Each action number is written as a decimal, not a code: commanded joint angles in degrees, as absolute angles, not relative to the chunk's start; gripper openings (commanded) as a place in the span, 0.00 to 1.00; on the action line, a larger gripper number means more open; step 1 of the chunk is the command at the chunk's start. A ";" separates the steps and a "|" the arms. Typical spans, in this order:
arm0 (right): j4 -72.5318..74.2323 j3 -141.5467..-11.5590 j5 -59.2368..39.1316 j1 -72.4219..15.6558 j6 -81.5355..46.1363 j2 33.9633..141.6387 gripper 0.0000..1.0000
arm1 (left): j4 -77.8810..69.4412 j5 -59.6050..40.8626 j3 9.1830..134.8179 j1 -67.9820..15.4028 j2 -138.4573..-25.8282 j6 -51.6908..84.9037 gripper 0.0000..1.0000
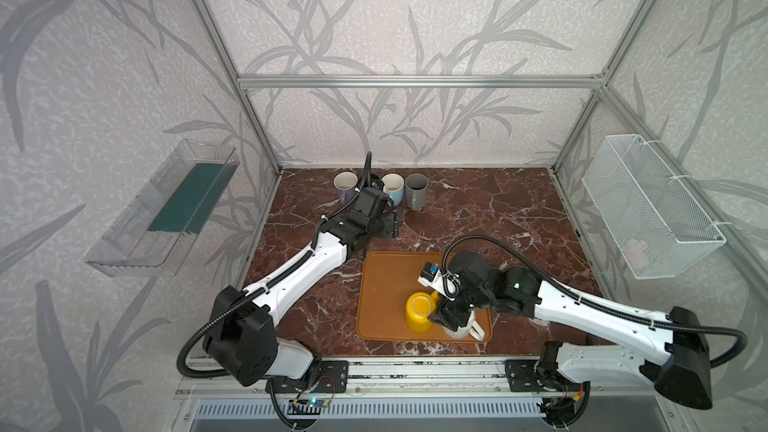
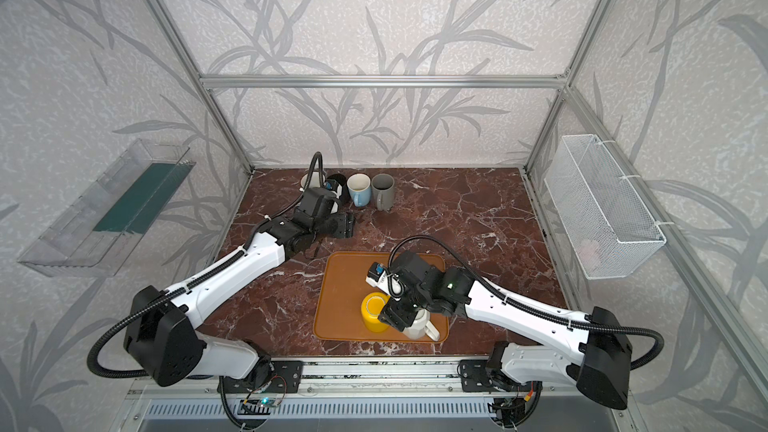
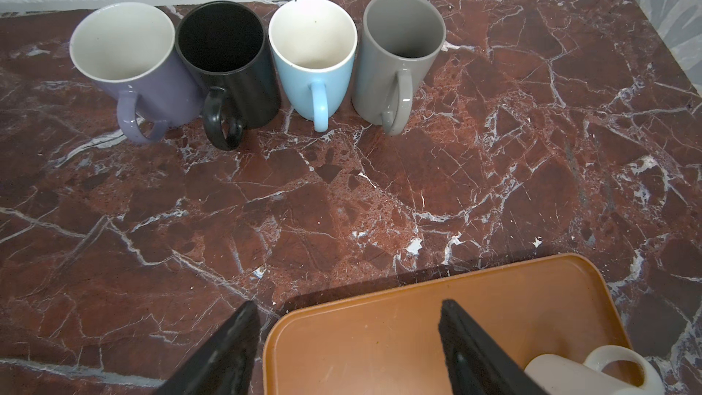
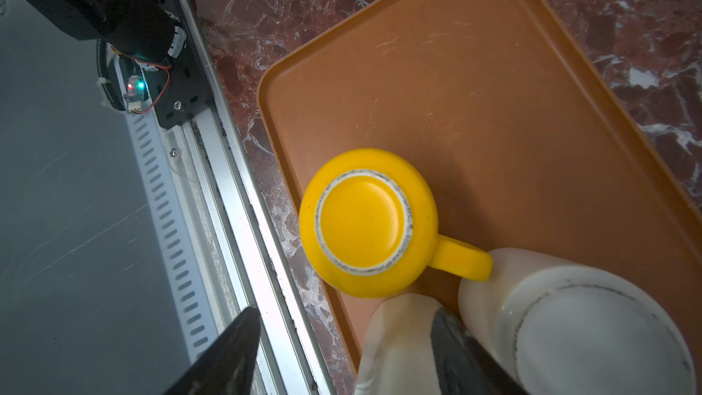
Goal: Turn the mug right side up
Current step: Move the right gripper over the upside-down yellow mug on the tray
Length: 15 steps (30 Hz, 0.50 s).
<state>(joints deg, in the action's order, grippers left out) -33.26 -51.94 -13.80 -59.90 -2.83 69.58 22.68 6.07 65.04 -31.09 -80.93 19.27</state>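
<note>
Right gripper (image 4: 345, 311) open, above the mugs, not clamped. White mug (image 4: 592, 321) sits upside down at the near-right corner of the tray (image 4: 494, 89), tight beside the yellow mug (image 4: 364, 218). I'd close squarely on the handle and lift clear before rolling the wrist.

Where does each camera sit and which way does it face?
Both top views: high in front, looking down on the table; left arm, right arm show.
Left wrist: faces four upright mugs; open left end effector shows.
Right wrist: looks down on yellow mug and white mug; right end effector shows.
Shared: both wrist views show the tray.
</note>
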 commanded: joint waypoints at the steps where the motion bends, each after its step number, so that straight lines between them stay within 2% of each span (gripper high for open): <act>1: -35.51 -53.88 -13.27 -62.02 -1.34 71.38 0.73 | 23.73 7.64 63.99 -31.28 -79.02 19.51 0.77; 15: -29.24 -54.05 -1.58 -64.34 -5.62 75.43 0.77 | 24.88 8.88 63.33 -31.28 -77.87 18.90 0.76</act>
<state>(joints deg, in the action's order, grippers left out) -31.29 -52.75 -4.82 -63.83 -4.51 75.00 23.40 7.46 64.20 -31.09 -79.72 19.09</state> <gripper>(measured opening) 0.772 0.766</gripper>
